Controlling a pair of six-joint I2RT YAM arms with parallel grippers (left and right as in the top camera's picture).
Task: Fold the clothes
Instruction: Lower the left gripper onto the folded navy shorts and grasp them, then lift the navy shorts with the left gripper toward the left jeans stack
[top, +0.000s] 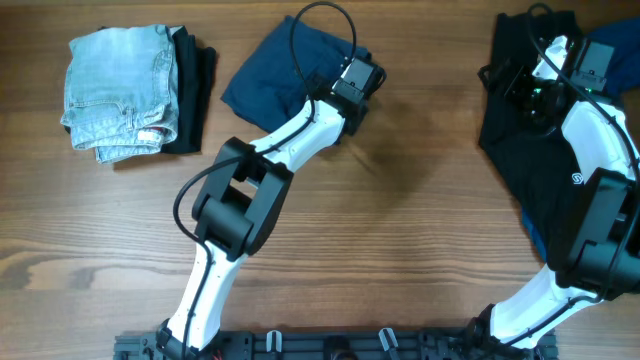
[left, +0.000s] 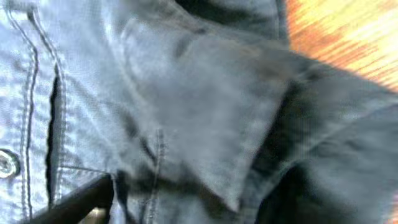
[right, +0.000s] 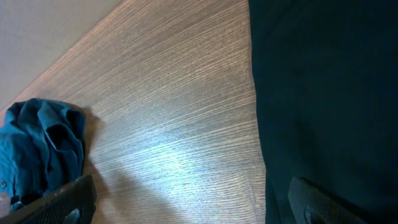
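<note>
From overhead, the left arm's black elbow (top: 235, 205) rises nearest the lens. Its white forearm reaches away so that the left pincer (top: 348, 88) sits low on the right-hand part of the navy shorts (top: 270, 75), which lie bunched at the top middle of the desk (top: 400, 250). The wrist hides its jaws, so I cannot tell how wide they stand. At far left, pale jeans (top: 120, 90) rest folded on a folded dark garment (top: 198, 90). That stack looks finished and parked out of the way. At right, the right pincer (top: 525, 90) hangs over a black garment (top: 520, 150) spread along the desk's right edge.

In the left wrist view, blue cloth fills the frame, with stitched seams, a button (left: 6, 163) at the left edge and a flap turned over itself. One dark finger (left: 73, 203) shows at the bottom, close against the cloth; the other is tucked into the dark fold at lower right. Such closeness suits taking or releasing a hem, though which I cannot say.

In the right wrist view, both fingers (right: 62, 202) stand wide apart with nothing between them, above the black garment's edge. The shorts lie well apart at lower left. Spread jaws over that edge would suit a pinch there.
</note>
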